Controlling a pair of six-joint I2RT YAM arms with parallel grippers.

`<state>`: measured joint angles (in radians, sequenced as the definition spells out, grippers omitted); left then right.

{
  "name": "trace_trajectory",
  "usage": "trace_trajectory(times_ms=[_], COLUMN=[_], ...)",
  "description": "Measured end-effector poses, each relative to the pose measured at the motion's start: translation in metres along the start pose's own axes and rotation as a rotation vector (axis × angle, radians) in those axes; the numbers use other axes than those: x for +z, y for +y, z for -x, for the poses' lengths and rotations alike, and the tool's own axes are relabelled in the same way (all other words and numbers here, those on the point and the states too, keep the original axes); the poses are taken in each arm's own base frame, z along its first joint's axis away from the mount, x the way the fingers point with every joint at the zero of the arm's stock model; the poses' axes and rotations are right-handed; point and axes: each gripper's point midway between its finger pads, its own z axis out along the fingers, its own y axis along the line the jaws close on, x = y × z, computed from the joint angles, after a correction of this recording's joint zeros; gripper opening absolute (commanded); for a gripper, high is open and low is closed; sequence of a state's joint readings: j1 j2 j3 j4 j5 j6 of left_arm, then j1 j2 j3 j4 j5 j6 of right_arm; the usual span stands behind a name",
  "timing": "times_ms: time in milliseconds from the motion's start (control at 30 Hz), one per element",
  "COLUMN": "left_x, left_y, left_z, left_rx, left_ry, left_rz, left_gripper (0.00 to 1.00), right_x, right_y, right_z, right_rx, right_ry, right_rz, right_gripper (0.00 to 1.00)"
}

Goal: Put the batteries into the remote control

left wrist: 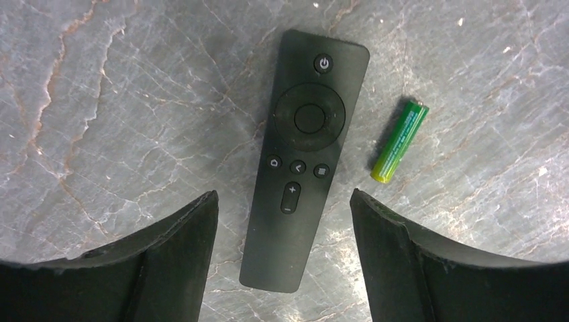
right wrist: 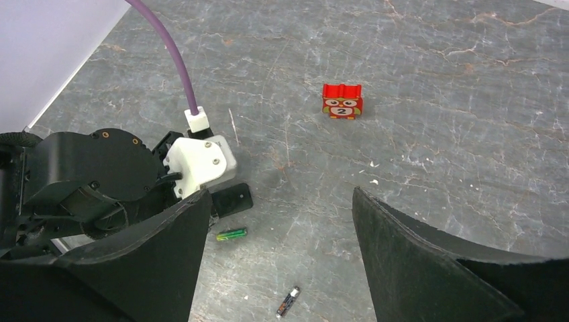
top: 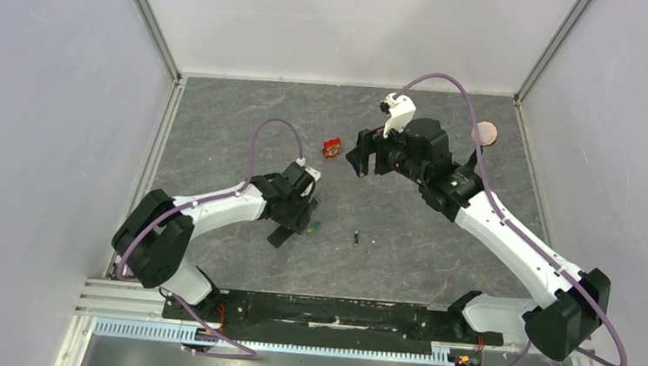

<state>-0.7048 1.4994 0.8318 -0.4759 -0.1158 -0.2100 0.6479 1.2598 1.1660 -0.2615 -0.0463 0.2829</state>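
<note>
Left arm
- Left fingers [left wrist: 201, 221] spread wide, holding nothing. One stands on each side of the remote [left wrist: 305, 161], and a strip of bare tabletop [top: 419, 260] shows between each finger and the remote's edges.
- The wrist points down at a slant over the remote. In the top view the arm covers most of it, and only the two ends show.

Right arm
- Right fingers [right wrist: 376, 228] also wide apart and empty.
- They are held up off the tabletop, far of centre, with the wrist camera looking across toward the left arm.

Task things
- The remote lies flat on the tabletop, left of centre, button side up: a power key at one end, then a round pad, three small keys and a plus/minus rocker.
- Green battery [left wrist: 400, 141] lies on its side just right of the remote. It is near the remote but not touching, and roughly parallel to it.
- Dark battery [top: 357, 237] lies by itself further right, near the middle of the tabletop, well apart from the green battery.

Other
- Red box [top: 332, 148] with a cartoon face stands far of the left arm, just left of the right fingers.
- Tan disc [top: 485, 133] sits at the far right, partly hidden behind the right arm.
</note>
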Motion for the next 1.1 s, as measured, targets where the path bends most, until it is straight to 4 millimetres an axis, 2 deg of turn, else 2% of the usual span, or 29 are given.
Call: trace_trajectory(times_ms=[133,167,233,300,367,467,633,767,867,900,1000,1100], left_x=[0.004,0.005,0.008,0.011,0.014,0.016,0.018,0.016,0.007,0.0,-0.026,-0.064], left_y=[0.001,0.001,0.0,0.0,0.0,0.0,-0.003,-0.005,-0.01,-0.013,-0.019,-0.022], left_z=[0.007,0.008,0.009,0.008,0.007,0.01,0.015,0.025,0.044,0.056,0.095,0.135], left_rx=[0.014,0.016,0.022,0.031,0.042,0.055,0.067,0.065,0.042,0.023,-0.046,-0.138], left_ry=[0.008,0.01,0.022,0.038,0.056,0.074,0.084,0.064,0.011,-0.025,-0.162,-0.332], left_rz=[0.017,0.018,0.019,0.024,0.029,0.031,0.027,0.022,-0.009,-0.027,-0.087,-0.178], left_gripper=[0.67,0.67,0.73,0.74,0.7,0.53,0.04,0.02,0.02,0.02,0.02,0.02], right_x=[0.001,0.001,0.001,0.001,0.001,0.001,0.001,0.001,0.001,0.001,0.001,0.0], right_y=[-0.004,-0.006,-0.008,-0.01,-0.011,-0.012,-0.014,-0.015,-0.016,-0.015,-0.015,-0.013], right_z=[-0.005,-0.006,-0.007,-0.006,-0.006,-0.006,-0.005,-0.005,-0.005,-0.005,-0.006,-0.005], right_rx=[-0.002,-0.002,-0.003,-0.006,-0.007,-0.009,-0.011,-0.011,-0.009,-0.006,0.001,0.012], right_ry=[0.008,0.011,0.013,0.01,0.009,0.008,0.005,0.005,0.005,0.005,0.006,0.005], right_rz=[-0.02,-0.027,-0.037,-0.048,-0.054,-0.06,-0.073,-0.078,-0.081,-0.081,-0.081,-0.073], right_gripper=[0.8,0.8,0.81,0.81,0.81,0.81,0.81,0.81,0.81,0.81,0.81,0.86])
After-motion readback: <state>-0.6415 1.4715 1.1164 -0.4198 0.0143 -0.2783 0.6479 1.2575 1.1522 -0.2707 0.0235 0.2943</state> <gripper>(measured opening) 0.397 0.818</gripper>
